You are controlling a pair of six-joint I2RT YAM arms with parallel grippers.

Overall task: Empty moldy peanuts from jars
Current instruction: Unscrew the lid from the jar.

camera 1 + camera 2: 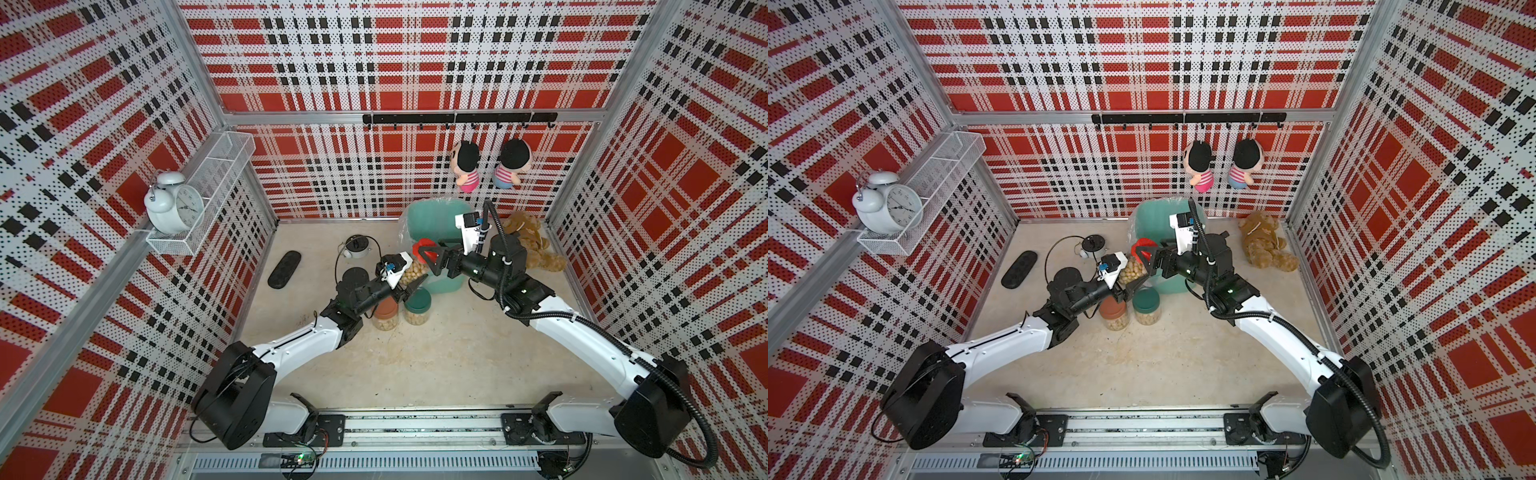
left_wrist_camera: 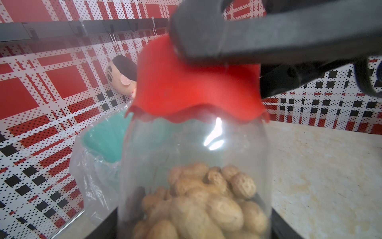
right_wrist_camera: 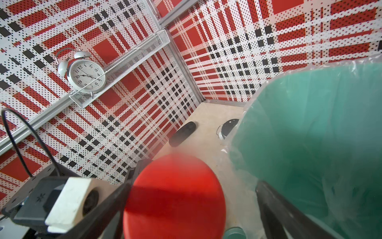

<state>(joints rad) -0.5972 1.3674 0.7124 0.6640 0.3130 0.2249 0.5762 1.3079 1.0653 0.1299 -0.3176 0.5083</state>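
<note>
My left gripper (image 1: 409, 283) is shut on a clear jar (image 1: 411, 272) of moldy peanuts (image 2: 206, 202), held tilted above the floor beside the teal bin (image 1: 432, 216). The jar's red lid (image 1: 420, 249) is on it. My right gripper (image 1: 424, 253) stands open around the lid: in the right wrist view one finger lies at the edge of the lid (image 3: 175, 196), the other finger (image 3: 268, 198) stands apart from it. Two more jars of peanuts stand upright just in front, one with a brown lid (image 1: 385, 307), one with a dark green lid (image 1: 417, 301).
The bin has a clear plastic liner and stands against the back wall. A brown teddy bear (image 1: 532, 245) lies at the back right. A black oval object (image 1: 284, 270) and a small round corded device (image 1: 357, 248) lie at the back left. An alarm clock (image 1: 174, 203) sits on a wall shelf.
</note>
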